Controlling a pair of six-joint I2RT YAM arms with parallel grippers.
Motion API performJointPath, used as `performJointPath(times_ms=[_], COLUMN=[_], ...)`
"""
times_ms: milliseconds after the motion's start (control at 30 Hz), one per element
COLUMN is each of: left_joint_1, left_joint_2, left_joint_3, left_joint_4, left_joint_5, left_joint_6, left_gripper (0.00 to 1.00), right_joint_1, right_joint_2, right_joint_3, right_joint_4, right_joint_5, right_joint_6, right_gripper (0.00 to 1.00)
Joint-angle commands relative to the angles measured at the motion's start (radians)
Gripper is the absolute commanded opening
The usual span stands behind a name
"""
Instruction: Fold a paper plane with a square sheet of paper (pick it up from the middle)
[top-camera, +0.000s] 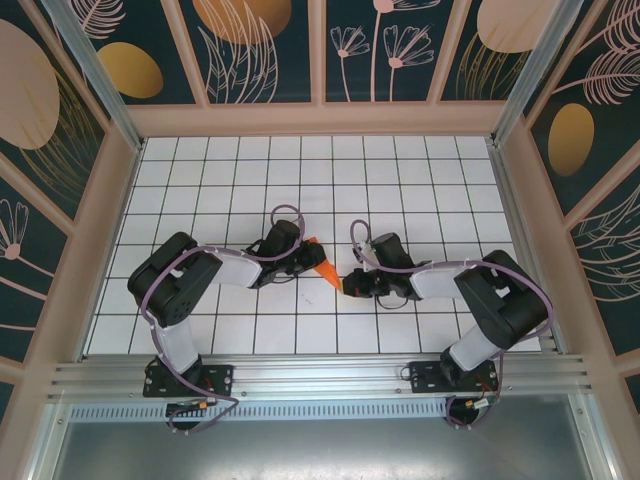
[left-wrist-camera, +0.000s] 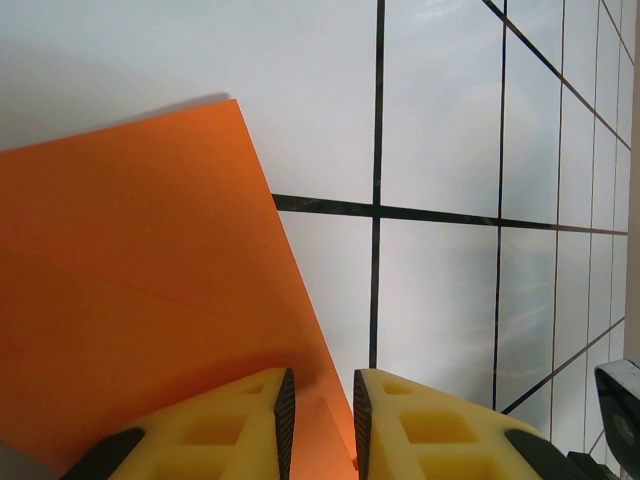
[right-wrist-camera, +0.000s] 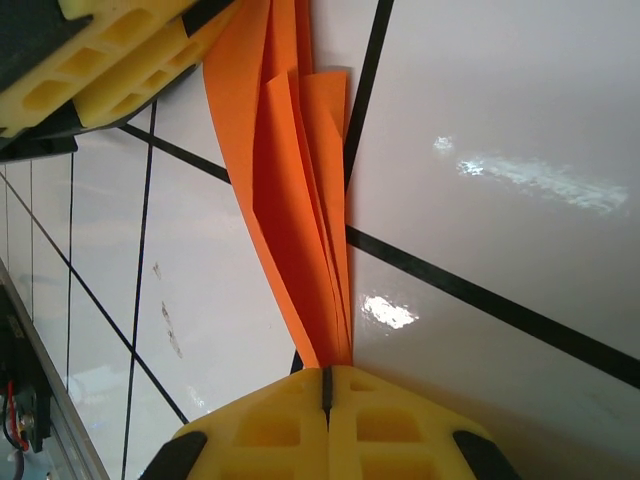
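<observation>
Tapering narrow, the orange paper plane (right-wrist-camera: 295, 200) shows layered creases.

White grid tabletop (top-camera: 400, 170); dark floral walls (top-camera: 270, 50); aluminium rail (top-camera: 320, 375) near edge.

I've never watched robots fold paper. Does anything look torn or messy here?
Nothing looks torn. The paper is pinched in the right hand, and its folded layers fan apart instead of lying flat.

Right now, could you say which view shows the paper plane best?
Right wrist: the paper plane shows its stacked folds tapering down. Left wrist shows one flat face; top external, a small orange sliver.
</observation>
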Motion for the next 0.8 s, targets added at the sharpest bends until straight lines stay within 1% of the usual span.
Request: performJointPath(times_ms=[0,100,200,300,333,367,433,567,700,767], left_joint_1=[0.005,0.005,0.006,0.006,0.007,0.005,0.005,0.005,0.006,0.006], left_joint_2=[0.041,0.043,0.043,0.041,0.041,0.043,0.043,0.049,0.048,0.05], left_joint_3=[-0.006,-0.003,0.002,0.001,0.001,0.002,0.004,0.01,0.013,0.014], left_joint_4=[-0.065,-0.064,-0.066,-0.066,-0.064,-0.064,-0.064,-0.062,-0.066,-0.066], left_joint_5=[-0.011,-0.009,-0.009,-0.013,-0.012,-0.013,-0.014,-0.011,-0.011,-0.01], left_joint_6=[0.022,0.022,0.024,0.019,0.018,0.017,0.015,0.013,0.013,0.013], left_gripper=[0.26,0.26,0.26,0.26,0.26,0.26,0.25,0.25,0.25,0.25], right_joint_1=[-0.02,-0.022,-0.021,-0.021,-0.022,-0.022,-0.022,-0.009,0.024,0.026], right_joint_2=[0.012,0.006,-0.029,-0.102,-0.121,-0.14,-0.148,-0.047,0.056,0.092], right_joint_3=[-0.026,-0.018,0.008,0.026,0.03,0.036,0.05,0.117,0.178,0.197], right_joint_4=[-0.013,-0.015,-0.036,-0.067,-0.076,-0.083,-0.075,-0.054,-0.028,-0.025], right_joint_5=[0.011,-0.01,-0.034,0.015,0.035,0.052,0.014,-0.128,-0.194,-0.196], right_joint_6=[0.021,0.017,0.005,-0.02,-0.032,-0.047,-0.081,-0.112,-0.113,-0.112], right_gripper=[0.02,0.03,0.11,0.17,0.18,0.18,0.15,0.08,0.05,0.04])
